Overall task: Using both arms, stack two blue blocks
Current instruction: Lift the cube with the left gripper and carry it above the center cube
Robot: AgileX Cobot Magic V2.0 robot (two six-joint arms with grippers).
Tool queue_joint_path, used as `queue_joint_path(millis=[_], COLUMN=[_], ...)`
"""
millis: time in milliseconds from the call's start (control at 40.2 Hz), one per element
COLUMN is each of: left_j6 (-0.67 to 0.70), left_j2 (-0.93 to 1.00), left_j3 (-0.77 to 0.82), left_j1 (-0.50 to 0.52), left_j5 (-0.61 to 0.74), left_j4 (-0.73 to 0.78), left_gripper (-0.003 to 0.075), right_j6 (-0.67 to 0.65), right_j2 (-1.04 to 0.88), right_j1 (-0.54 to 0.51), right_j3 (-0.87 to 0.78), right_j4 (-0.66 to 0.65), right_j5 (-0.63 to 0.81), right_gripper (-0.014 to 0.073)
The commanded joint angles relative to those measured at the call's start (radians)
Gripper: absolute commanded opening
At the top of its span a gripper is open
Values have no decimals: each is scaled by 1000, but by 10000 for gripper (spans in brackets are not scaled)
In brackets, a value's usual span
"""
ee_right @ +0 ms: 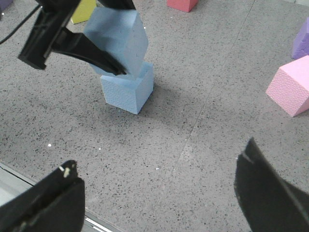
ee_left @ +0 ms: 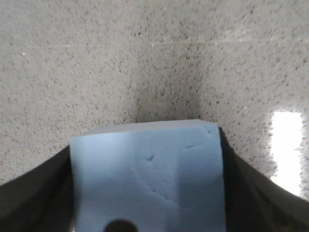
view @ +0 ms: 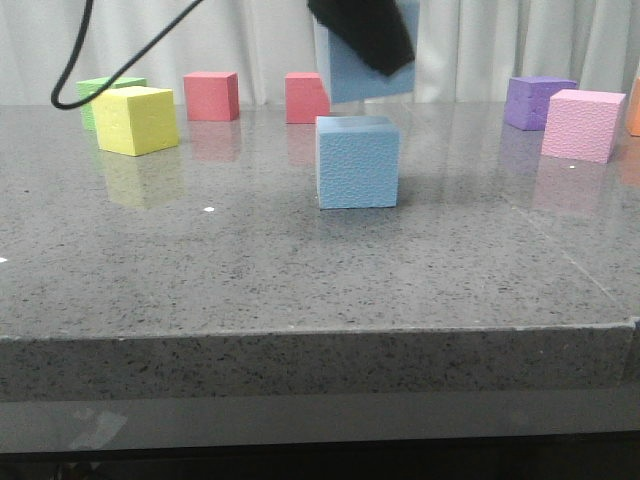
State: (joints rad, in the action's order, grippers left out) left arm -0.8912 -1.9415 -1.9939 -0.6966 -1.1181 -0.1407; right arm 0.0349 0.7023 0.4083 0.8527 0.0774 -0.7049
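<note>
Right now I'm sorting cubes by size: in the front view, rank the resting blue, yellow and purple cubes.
1. resting blue cube
2. yellow cube
3. purple cube
Purple sits farther back, so its true size is unsure.

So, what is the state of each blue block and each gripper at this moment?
Held pale blue foam cube: lifted, tilted, above the other, not yet set down.
Lower pale blue foam cube: resting on the grey stone table, upright.
Left gripper: shut on the held cube.
Right gripper: open, holding nothing.
</note>
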Motion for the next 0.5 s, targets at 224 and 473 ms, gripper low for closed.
queue_joint_path(millis=[224,473], left_j6=[-13,-39], left_j2=[27,26], left_j3=[-32,-32], left_j1=[-6,-6], left_j5=[36,29], left_j4=[12,12], left_gripper=[424,446], right_j6=[10,10], right_j2=[-3,-3], right_j1=[-6,-6], right_j3=[25,25], right_j4=[-6,-6], right_j5=[68,68], right_gripper=[636,636])
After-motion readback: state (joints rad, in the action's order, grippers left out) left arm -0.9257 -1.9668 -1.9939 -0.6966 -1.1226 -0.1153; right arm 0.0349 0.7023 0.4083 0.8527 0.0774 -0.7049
